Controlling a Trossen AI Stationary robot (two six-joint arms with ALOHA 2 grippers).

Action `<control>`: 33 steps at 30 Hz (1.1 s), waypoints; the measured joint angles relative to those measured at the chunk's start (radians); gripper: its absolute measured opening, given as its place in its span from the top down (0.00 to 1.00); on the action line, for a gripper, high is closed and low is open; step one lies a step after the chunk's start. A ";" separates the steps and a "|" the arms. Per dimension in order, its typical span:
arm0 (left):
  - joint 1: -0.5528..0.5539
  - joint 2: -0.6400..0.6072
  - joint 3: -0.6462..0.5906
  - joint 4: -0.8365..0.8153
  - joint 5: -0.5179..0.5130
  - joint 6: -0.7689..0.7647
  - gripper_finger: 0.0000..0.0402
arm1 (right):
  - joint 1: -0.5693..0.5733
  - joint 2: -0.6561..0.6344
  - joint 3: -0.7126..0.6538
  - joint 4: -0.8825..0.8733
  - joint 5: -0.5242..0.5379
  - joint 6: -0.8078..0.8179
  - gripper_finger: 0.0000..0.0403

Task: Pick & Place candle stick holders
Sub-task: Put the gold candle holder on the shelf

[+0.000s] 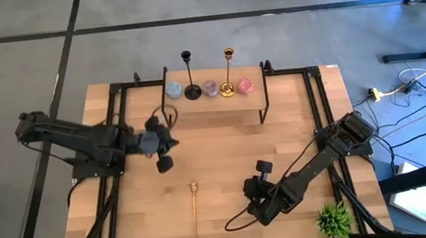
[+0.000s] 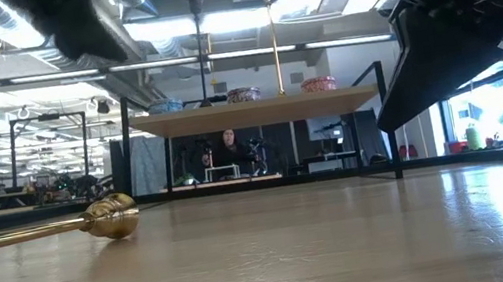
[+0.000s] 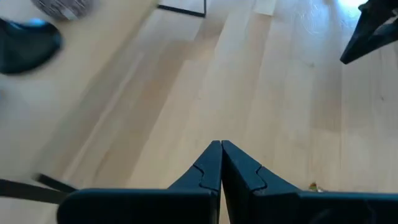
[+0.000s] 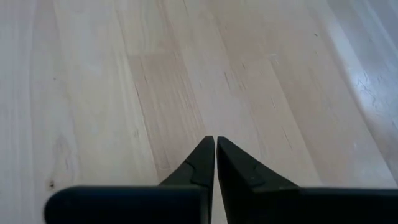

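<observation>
Two candle stick holders stand upright on their round bases on the raised wooden shelf (image 1: pixel 216 107) at the table's far side: a black one (image 1: pixel 189 75) (image 2: pixel 201 48) and a gold one (image 1: pixel 228 74) (image 2: pixel 272 31). A third, gold holder (image 1: pixel 195 216) (image 2: pixel 43 232) lies on its side on the table near the front edge. My left gripper (image 1: pixel 170 144) (image 3: pixel 221 147) hangs shut above the table, between the shelf and the lying holder, with nothing in it. My right gripper (image 1: pixel 250 204) (image 4: pixel 215 140) is shut and empty too, low over the boards to the right of the lying holder.
Small round bowls (image 1: pixel 210 88) stand on the shelf between and beside the two upright holders. A green leafy plant (image 1: pixel 334 219) sits at the near right corner. Black frame rails (image 1: pixel 120 105) run along the table's sides. Bare boards lie between the two arms.
</observation>
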 joint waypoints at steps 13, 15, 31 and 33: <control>-0.291 0.009 -0.223 0.317 -0.090 -0.339 1.00 | -0.001 0.000 0.000 -0.001 0.009 -0.012 0.95; -0.328 0.024 -0.223 0.351 -0.075 -0.354 1.00 | -0.001 0.000 0.000 -0.001 0.018 -0.016 0.95; -0.382 0.256 -0.223 0.436 0.287 -0.654 1.00 | -0.002 0.000 0.000 0.014 0.032 -0.020 0.95; -0.369 0.271 -0.223 0.492 0.322 -0.674 0.99 | -0.003 0.000 0.000 0.015 0.039 -0.022 0.95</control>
